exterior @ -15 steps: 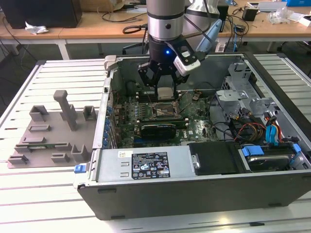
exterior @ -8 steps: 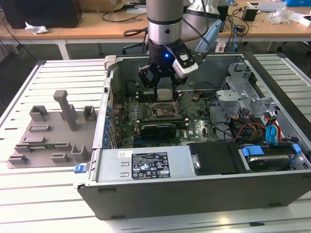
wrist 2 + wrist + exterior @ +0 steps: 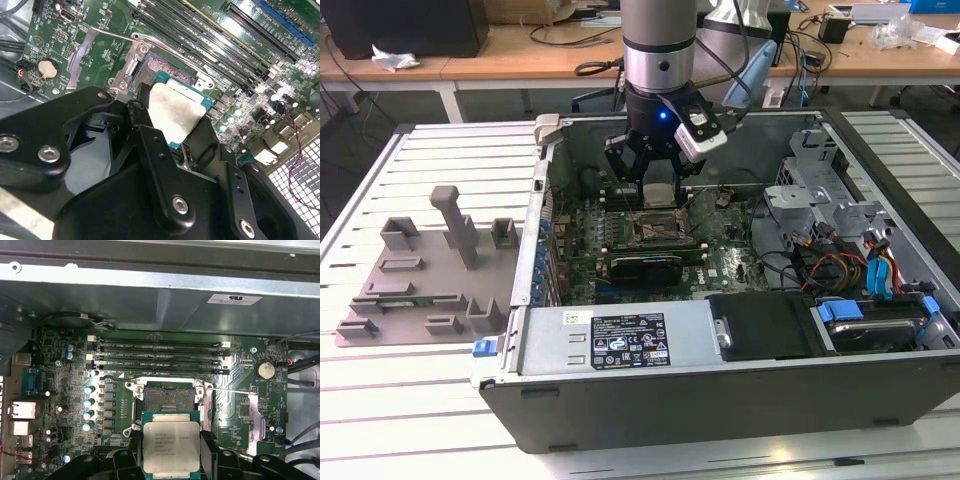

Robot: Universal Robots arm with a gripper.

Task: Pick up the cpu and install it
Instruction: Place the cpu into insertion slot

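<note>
Pincer (image 3: 658, 186) is clamping the cpu (image 3: 171, 446) by opposite edges, holding it just above the open socket (image 3: 167, 401). The exterior view is showing the arm reaching into the computer case (image 3: 720, 405); both wrist views are exposing the socket's bare contacts.
</note>
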